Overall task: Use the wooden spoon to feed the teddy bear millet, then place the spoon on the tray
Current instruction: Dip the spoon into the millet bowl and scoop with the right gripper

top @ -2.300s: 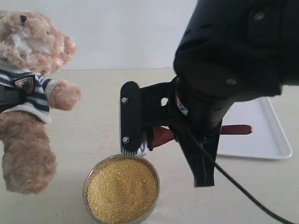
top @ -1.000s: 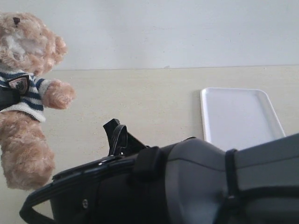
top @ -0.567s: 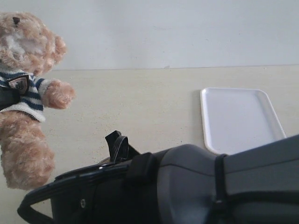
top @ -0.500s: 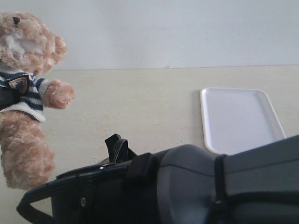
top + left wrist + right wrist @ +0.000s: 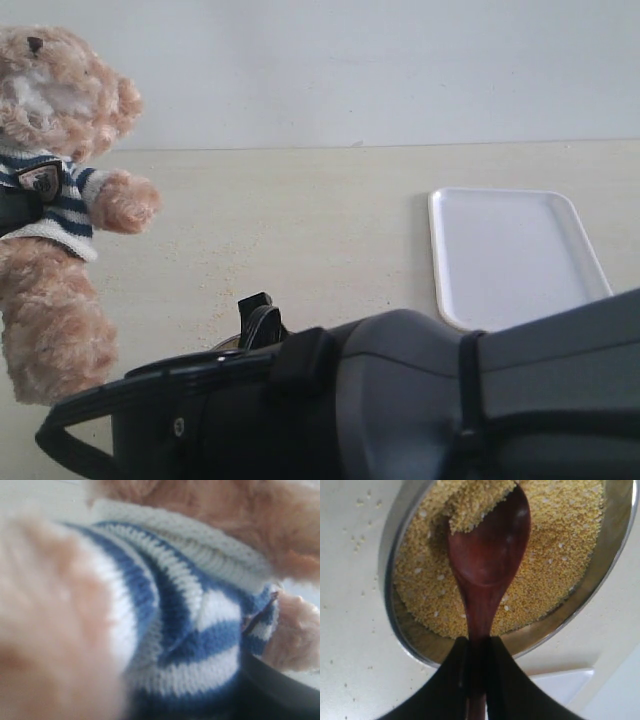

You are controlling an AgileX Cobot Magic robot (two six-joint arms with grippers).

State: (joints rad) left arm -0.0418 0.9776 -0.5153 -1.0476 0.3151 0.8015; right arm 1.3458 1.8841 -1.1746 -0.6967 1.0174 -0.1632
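Teddy bear (image 5: 60,200), fluffy light-brown plush in striped shirt, waits at left in the exterior view, left gripper (image 5: 10,212) apparently clamped on it; flat white plastic tray (image 5: 515,255) at right. Left wrist view: blurred shirt. Right wrist view: right gripper (image 5: 476,647) pinches the dark wooden spoon (image 5: 487,555), tip in golden millet (image 5: 555,545); a tilted lift would spill.

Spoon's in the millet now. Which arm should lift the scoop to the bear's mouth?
Right. Its pincer is shut on the wooden spoon, whose bowl lies in the millet. The left wrist camera sees only the teddy bear, its striped shirt close up, so that side seems busy with the bear.
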